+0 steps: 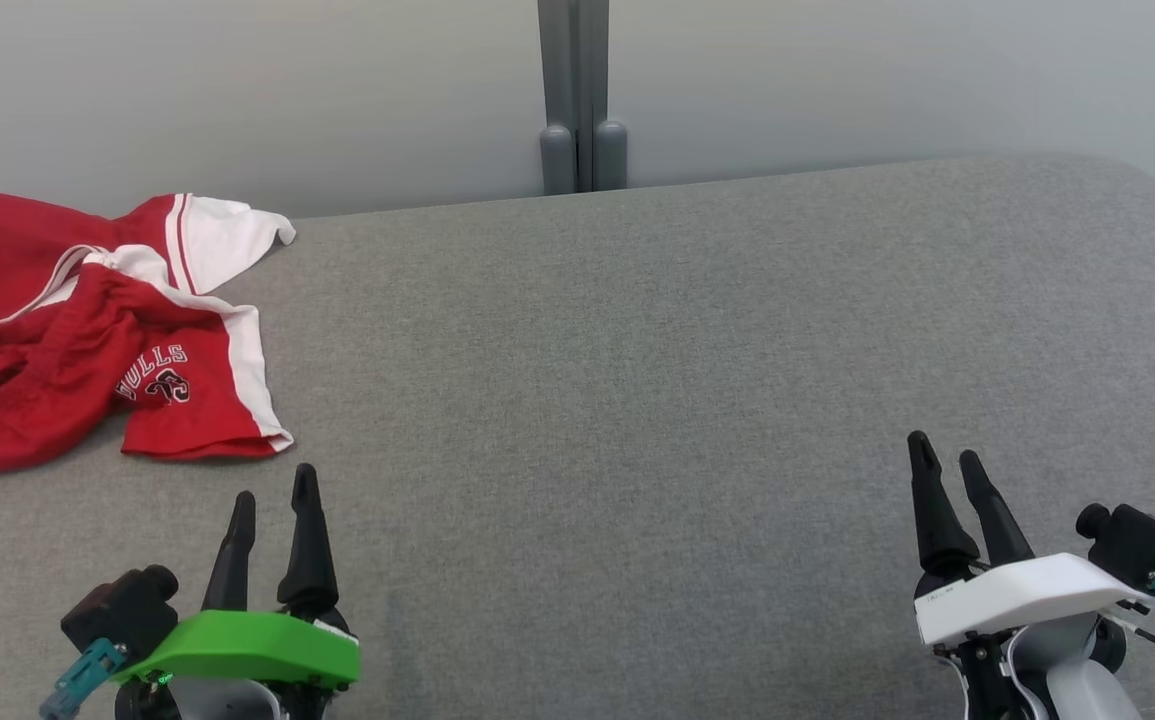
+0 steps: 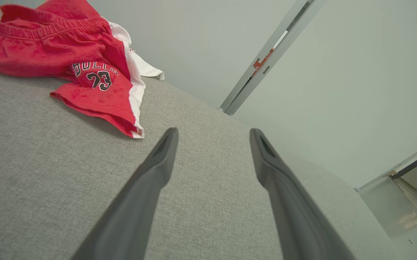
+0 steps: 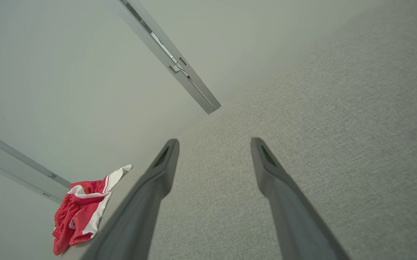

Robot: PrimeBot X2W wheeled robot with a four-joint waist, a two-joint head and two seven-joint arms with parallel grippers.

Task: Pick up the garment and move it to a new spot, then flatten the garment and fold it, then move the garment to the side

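Garment (image 1: 87, 340) crumpled, far left on grey cushion (image 1: 637, 400), near my left gripper (image 1: 275, 482): jaws wide, empty. My right gripper (image 1: 943, 446) same, well apart. Fabric likely light, limp, slippery; pinch bunched waistband, expect sag.

Even, soft light thru-out, no glare noted, faint shadow cast under shorts (image 1: 87, 330), head view kept sharp, wrist views bent by wide lens, wall post (image 2: 266, 54) slanted, near fingers (image 2: 143, 195) slightly blurred, walls washed pale.

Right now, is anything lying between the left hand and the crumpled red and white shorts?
Nothing visible does: only bare grey fabric surface lies between the open left hand and the crumpled red-and-white shorts.
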